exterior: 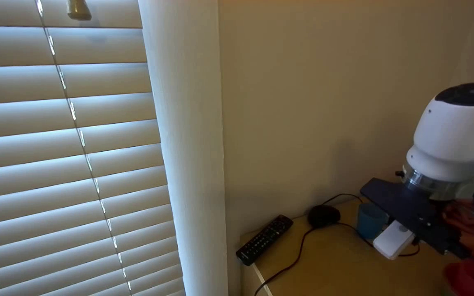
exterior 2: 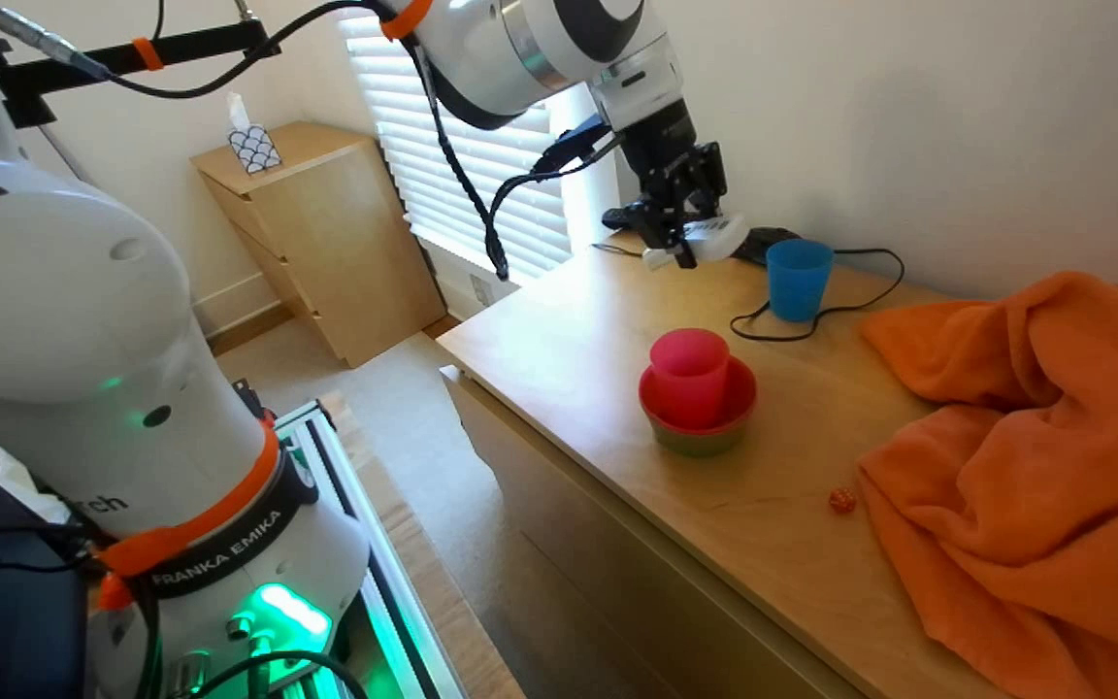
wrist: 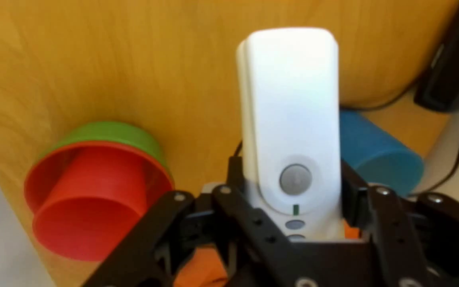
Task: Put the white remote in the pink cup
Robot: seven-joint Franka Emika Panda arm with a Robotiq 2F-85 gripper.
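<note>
One claw point(wrist: 292, 179) clasps one white remote point(wrist: 295, 103); one pink cup point(exterior 2: 691, 383) stands apart.

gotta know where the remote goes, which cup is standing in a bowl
The pink cup: it stands inside the red bowl, while the blue cup stands on the tabletop.

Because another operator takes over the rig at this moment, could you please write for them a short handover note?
End effector: closed on the white remote, holding it above the wooden top.
Where: the pink cup stands mouth up inside the red-and-green bowl. The blue cup stands apart from it and is not the target.
Done: remote gripped and off the surface.
Left: bring it over the pink cup, probably turn one end down so it fits, lower and release.
</note>
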